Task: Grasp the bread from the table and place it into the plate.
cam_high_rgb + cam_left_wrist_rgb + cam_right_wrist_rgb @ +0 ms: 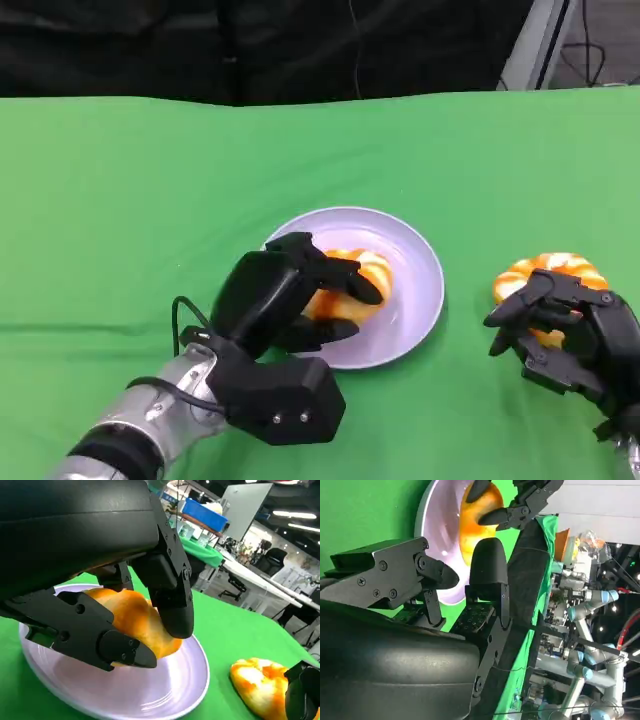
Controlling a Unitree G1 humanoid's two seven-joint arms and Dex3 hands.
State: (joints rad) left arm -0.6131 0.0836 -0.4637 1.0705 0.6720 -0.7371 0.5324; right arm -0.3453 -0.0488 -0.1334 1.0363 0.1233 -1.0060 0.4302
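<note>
A pale lilac plate lies mid-table. My left hand reaches over its near rim and grips an orange-glazed bread low over the plate's middle. In the left wrist view black fingers clamp that bread from both sides above the plate. A second bread lies on the green cloth right of the plate. My right hand sits just in front of it, fingers spread over its near edge and holding nothing. The right wrist view shows those fingers apart, with the plate beyond.
The green cloth covers the whole table, with wide bare stretches left of and behind the plate. A dark backdrop runs along the far edge. The second bread lies about a hand's width from the plate rim.
</note>
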